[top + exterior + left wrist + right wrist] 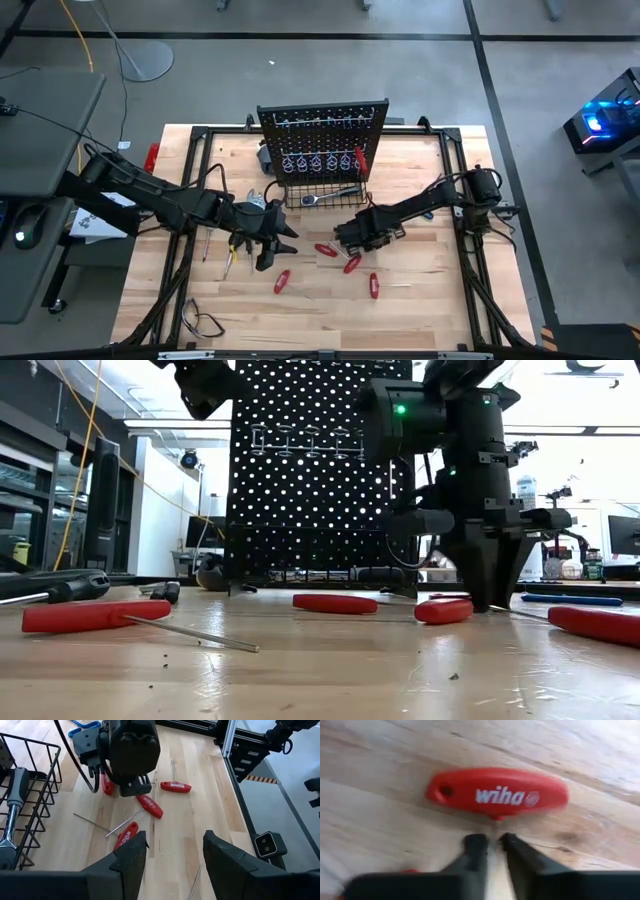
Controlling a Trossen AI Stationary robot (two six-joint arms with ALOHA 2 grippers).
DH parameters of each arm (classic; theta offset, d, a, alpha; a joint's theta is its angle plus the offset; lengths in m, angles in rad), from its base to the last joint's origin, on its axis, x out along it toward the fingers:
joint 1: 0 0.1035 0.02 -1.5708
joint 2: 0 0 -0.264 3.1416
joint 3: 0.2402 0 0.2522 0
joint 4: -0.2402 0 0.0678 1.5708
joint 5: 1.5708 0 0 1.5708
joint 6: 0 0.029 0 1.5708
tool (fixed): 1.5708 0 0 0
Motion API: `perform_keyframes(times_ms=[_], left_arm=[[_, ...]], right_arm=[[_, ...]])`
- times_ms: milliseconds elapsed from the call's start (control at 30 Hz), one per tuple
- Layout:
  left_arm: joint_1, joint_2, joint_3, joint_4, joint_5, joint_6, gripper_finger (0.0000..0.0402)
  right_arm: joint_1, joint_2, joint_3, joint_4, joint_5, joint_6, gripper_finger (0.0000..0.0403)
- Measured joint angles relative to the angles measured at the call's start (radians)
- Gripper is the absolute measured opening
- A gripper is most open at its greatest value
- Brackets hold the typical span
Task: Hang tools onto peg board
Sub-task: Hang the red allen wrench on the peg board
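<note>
Several red-handled screwdrivers (351, 264) are left lying on the counter (420, 290) before the peg board (322, 135), the right gripper (492, 840) lowered beside one, jaws nearly closed, empty, the left gripper (172, 852) wide, empty.

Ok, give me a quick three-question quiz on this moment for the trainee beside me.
1. True or false: the left gripper is holding a tool.
2. What lies in the basket? A) ratchet B) pliers C) cable loop
3. Fill in: the handle on the table right in front of the right gripper is coloured ____.

Key: 1 false, it hangs open and empty. 2 A. 3 red.
</note>
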Motion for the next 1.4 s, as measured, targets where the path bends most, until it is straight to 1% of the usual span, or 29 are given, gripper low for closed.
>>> perform_keyframes(times_ms=[33, 67, 200, 267, 433, 500, 633, 733, 833, 900, 967, 1033, 1100, 1167, 1267, 1400], left_arm=[[0.0, 0.0, 0.0, -0.002, 0.0, 0.0, 0.0179], [0.0, 0.0, 0.0, -0.005, 0.0, -0.002, 0.0179], [0.0, -0.025, 0.0, -0.02, -0.002, -0.006, 0.0179], [0.0, -0.062, 0.0, -0.018, -0.018, 0.017, 0.0179], [0.001, -0.178, 0.0, -0.015, -0.144, 0.106, 0.0179], [0.001, -0.221, 0.0, -0.013, -0.182, 0.132, 0.0179], [0.001, -0.284, 0.0, -0.014, -0.221, 0.149, 0.0179], [0.001, -0.31, 0.0, -0.013, -0.23, 0.122, 0.0179], [0.001, -0.316, 0.0, 0.006, -0.239, 0.07, 0.0179], [0.002, -0.314, 0.0, 0.038, -0.24, 0.017, 0.0179], [0.009, -0.301, 0.0, 0.079, -0.239, -0.046, 0.0179], [0.017, -0.286, 0.0, 0.129, -0.223, -0.103, 0.0179], [0.032, -0.267, 0.0, 0.198, -0.188, -0.141, 0.018], [0.049, -0.256, 0.0, 0.26, -0.149, -0.198, 0.0182], [0.083, -0.254, 0.0, 0.324, -0.096, -0.318, 0.0191], [0.128, -0.265, 0.0, 0.311, -0.069, -0.471, 0.0207]], right_arm=[[0.005, 0.0, -0.001, -0.004, 0.011, -0.005, 0.0022], [0.012, 0.0, -0.001, -0.008, 0.021, -0.006, 0.0014], [0.042, -0.004, -0.001, -0.028, 0.042, -0.032, 0.0003], [0.068, -0.036, -0.009, -0.042, 0.077, -0.033, 0.0001], [0.119, -0.158, -0.026, -0.111, 0.116, 0.069, 0.0], [0.139, -0.219, -0.019, -0.095, 0.146, 0.113, 0.0], [0.187, -0.333, -0.022, -0.056, 0.272, 0.186, 0.0], [0.22, -0.419, -0.019, 0.068, 0.423, 0.184, 0.0], [0.25, -0.478, -0.019, 0.279, 0.604, 0.072, 0.0], [0.256, -0.503, -0.018, 0.47, 0.701, -0.072, 0.0], [0.247, -0.506, -0.016, 0.675, 0.747, -0.234, 0.0], [0.231, -0.502, -0.016, 0.869, 0.754, -0.394, 0.0], [0.212, -0.497, -0.016, 1.028, 0.755, -0.518, 0.0], [0.196, -0.496, -0.015, 1.092, 0.767, -0.595, 0.0], [0.171, -0.496, -0.015, 1.099, 0.791, -0.649, 0.0], [0.141, -0.496, -0.015, 1.075, 0.797, -0.68, 0.0]])
